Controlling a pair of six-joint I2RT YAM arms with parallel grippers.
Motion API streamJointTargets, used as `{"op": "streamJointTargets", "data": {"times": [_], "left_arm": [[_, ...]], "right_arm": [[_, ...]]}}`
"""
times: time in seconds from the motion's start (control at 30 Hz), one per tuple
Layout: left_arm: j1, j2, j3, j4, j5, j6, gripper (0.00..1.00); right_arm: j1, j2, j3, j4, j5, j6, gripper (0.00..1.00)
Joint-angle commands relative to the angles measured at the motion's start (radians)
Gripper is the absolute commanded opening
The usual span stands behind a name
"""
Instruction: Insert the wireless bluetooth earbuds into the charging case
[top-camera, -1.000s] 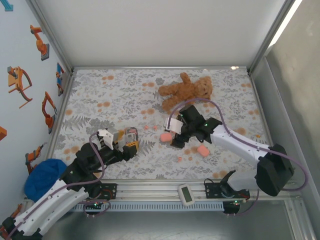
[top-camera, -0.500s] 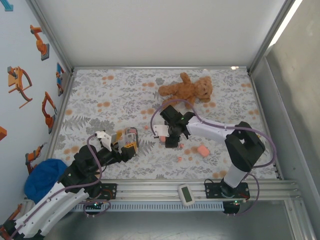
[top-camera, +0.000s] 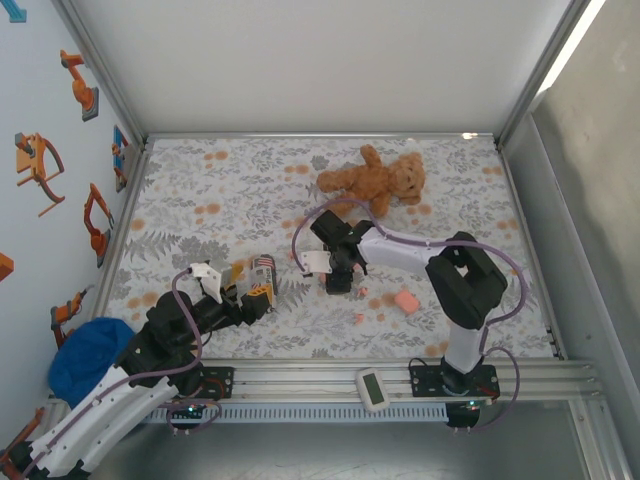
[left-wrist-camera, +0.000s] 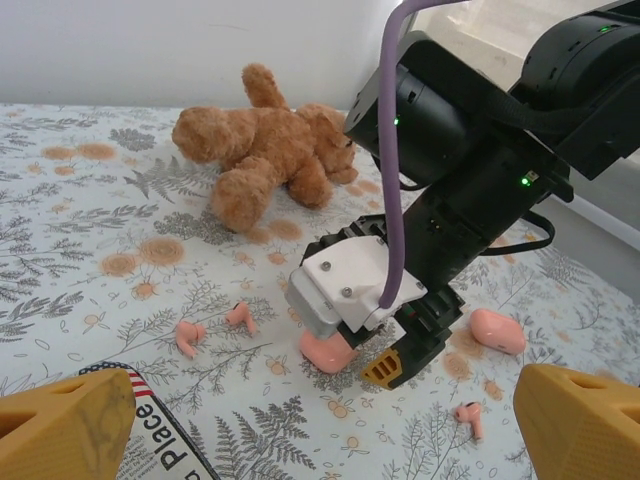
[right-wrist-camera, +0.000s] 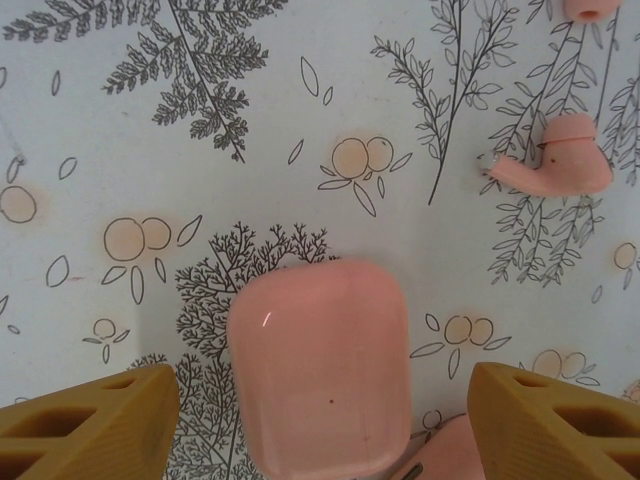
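As fingers (right-wrist-camera: 90, 425) flank case (right-wrist-camera: 320, 365), earbud (right-wrist-camera: 555, 165) nearby.

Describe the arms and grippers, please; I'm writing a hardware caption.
The left arm and right arm have white links, black joints and looping purple cables. The left gripper and right gripper have mustard-yellow fingers; the right one's black wrist carries a white block and small green lights.

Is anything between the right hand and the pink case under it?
Yes, an earbud. The case lies between the fingers of the right hand, with bare cloth on its left side. The nearest earbud lies right beside the case, in the gap.
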Motion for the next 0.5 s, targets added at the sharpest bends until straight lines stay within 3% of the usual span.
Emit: {"op": "streamJointTargets", "data": {"times": [0.0,0.27,0.47], "left_arm": [[-0.002,-0.011,0.002,-0.017,-0.004,-0.002,0.96],[-0.002,0.001,0.000,0.003,0.018,-0.001,0.96],[-0.002,0.009,0.003,0.013,0.031,0.001,0.96]], "right_arm": [[0.002,0.036,0.042,-0.058,0.005,-0.016,0.73],[-0.013,0.088,0.064,-0.084,-0.015,-0.003,0.62],[-0.025,0.107,0.069,-0.100,-0.013,0.011,0.47]]}}
